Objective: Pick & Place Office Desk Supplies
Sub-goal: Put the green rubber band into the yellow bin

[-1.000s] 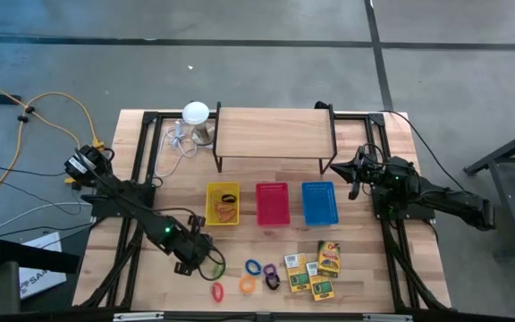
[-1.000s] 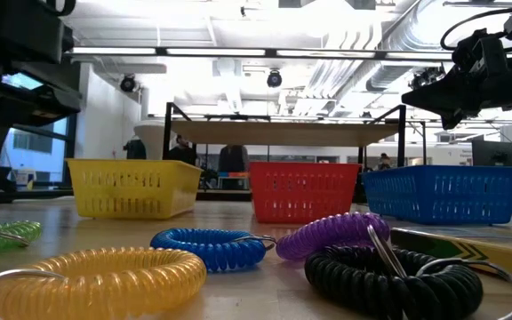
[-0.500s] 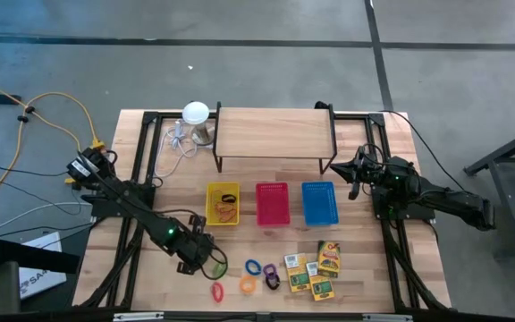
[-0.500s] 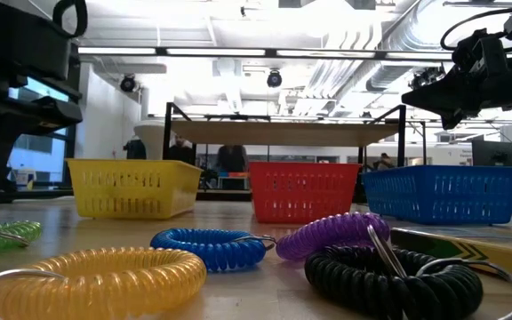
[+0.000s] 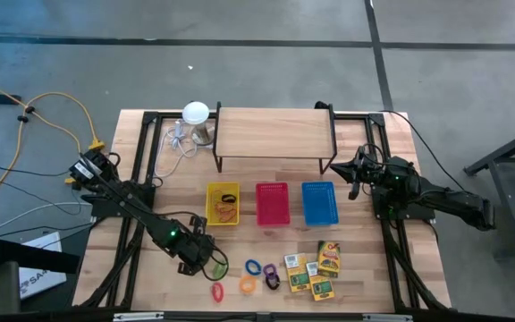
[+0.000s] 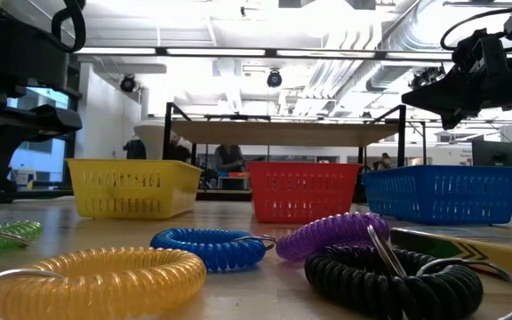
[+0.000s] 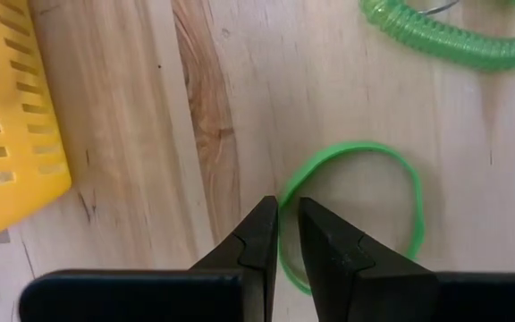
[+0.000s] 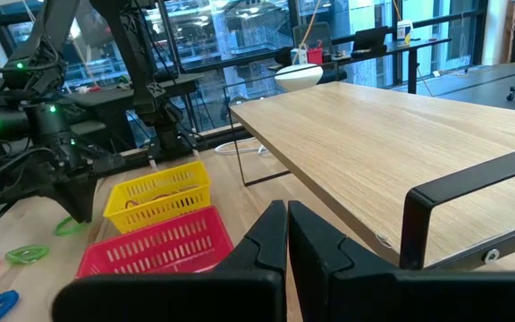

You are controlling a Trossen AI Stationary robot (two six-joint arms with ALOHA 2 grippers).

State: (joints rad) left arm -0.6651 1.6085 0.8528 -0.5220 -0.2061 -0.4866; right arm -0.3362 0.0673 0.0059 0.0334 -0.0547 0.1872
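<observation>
Left wrist view: the thin green rubber band [image 7: 351,210] lies flat on the bare worktop [image 7: 240,107], with its near edge passing between the two dark fingertips [image 7: 262,234] of the left claw [image 7: 288,240].
Target position: the band sits beside the yellow basket [image 7: 12,116] but apart from it; a green coiled ring [image 7: 445,40] lies just beyond the band, not touching it.
Left claw state: fingers drawn close with a narrow slot between them, straddling one strand of the band — whether the strand is truly nipped or only bracketed cannot be confirmed.
Step in hand (judgement): securing the green band for transfer to a basket.
Grip advice: seat the fingertips against the wood so the thin strand cannot slip under them, then close fully before any lift.
Lift advice: raise straight up — a sideways drag could stretch the band or snag the coiled ring.
High view, surroundings: the left claw [image 5: 195,259] works at the front-left of the worktop; yellow, red [image 5: 272,203] and blue [image 5: 319,202] baskets stand in a row mid-worktop.
Other supplies: coloured rings [image 5: 249,284] and yellow-and-green card boxes [image 5: 313,268] wait near the front edge.
Right claw [image 5: 354,179]: pressed together, empty, parked aloft beside the blue basket.
</observation>
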